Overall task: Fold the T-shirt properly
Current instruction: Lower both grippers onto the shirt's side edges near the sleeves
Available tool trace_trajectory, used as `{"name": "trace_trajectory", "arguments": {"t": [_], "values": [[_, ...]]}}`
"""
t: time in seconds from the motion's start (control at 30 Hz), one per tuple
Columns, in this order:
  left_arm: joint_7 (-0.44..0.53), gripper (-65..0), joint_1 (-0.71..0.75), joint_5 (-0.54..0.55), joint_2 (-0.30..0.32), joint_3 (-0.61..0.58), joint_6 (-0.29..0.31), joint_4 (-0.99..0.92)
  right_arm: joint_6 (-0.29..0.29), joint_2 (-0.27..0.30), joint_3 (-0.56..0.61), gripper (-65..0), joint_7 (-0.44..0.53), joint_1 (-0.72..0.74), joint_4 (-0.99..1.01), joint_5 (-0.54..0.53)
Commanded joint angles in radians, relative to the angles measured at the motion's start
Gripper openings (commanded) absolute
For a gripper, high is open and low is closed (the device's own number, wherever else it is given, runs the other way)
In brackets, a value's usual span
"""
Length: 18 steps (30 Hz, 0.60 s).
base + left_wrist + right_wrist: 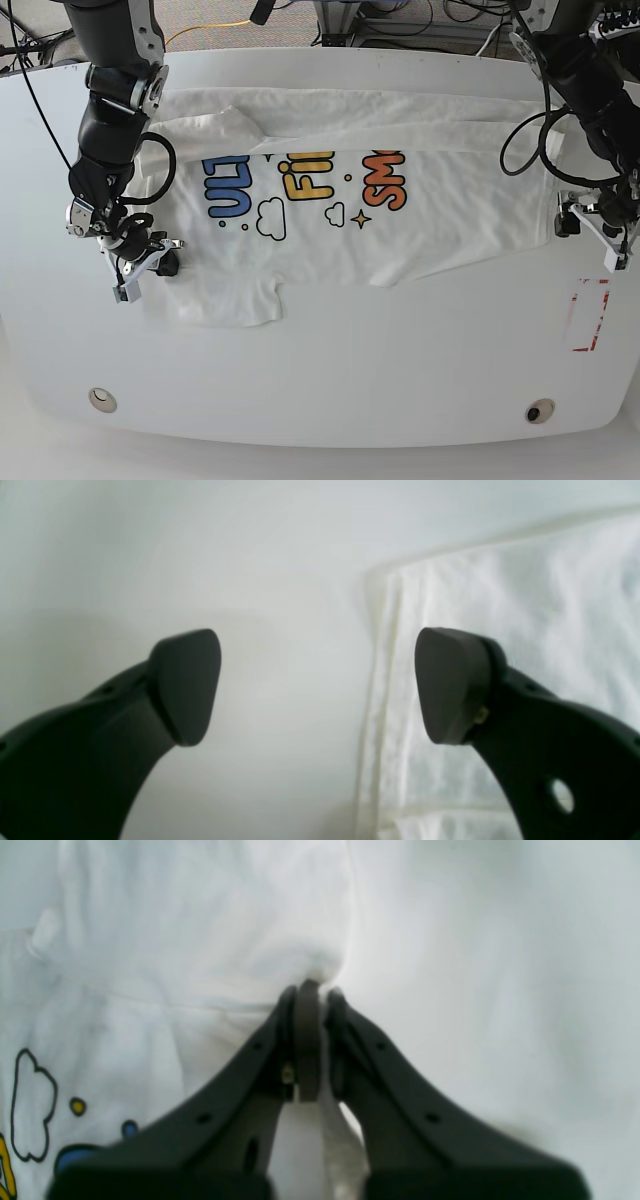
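I see the T-shirt (350, 215) spread on the white worktop (330, 370), print side up.

It fills the upper middle of the base view, with blue, yellow and orange letters, clouds and a star. One sleeve lies at the lower left of the shirt, and the top edge is folded over near the far side. My right hand (160, 258), at the left of the base view, is pinched tight on a bit of the shirt's white cloth at its left edge; the right wrist view shows cloth squeezed between its fingers. My left hand (590, 220), at the right of the base view, is spread wide with nothing in it, just over the shirt's right edge. A red-edged mark (588, 315) sits at the lower right.
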State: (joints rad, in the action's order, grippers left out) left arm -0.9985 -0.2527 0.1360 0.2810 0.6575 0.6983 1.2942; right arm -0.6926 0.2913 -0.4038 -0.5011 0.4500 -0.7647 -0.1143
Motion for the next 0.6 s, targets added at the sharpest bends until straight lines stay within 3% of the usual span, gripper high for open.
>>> {"name": "trace_trajectory", "arguments": {"t": [0.0, 0.3, 0.57], "values": [[0.062, -7.1, -0.041, 0.017, 0.016, -0.051, 0.000, -0.066, -0.006, 0.015, -0.004, -65.0, 0.006, 0.019, -0.016, -0.006], [0.160, -7.1, -0.095, 0.017, -0.009, -0.110, 0.000, -0.252, -0.006, 0.015, -0.004, -65.0, 0.006, -0.001, -0.019, -0.009], [0.165, -9.4, -0.101, 0.018, -0.053, -0.163, 0.000, -0.255, -0.006, 0.013, -0.004, -65.0, 0.006, -0.010, -0.022, -0.011]]}}
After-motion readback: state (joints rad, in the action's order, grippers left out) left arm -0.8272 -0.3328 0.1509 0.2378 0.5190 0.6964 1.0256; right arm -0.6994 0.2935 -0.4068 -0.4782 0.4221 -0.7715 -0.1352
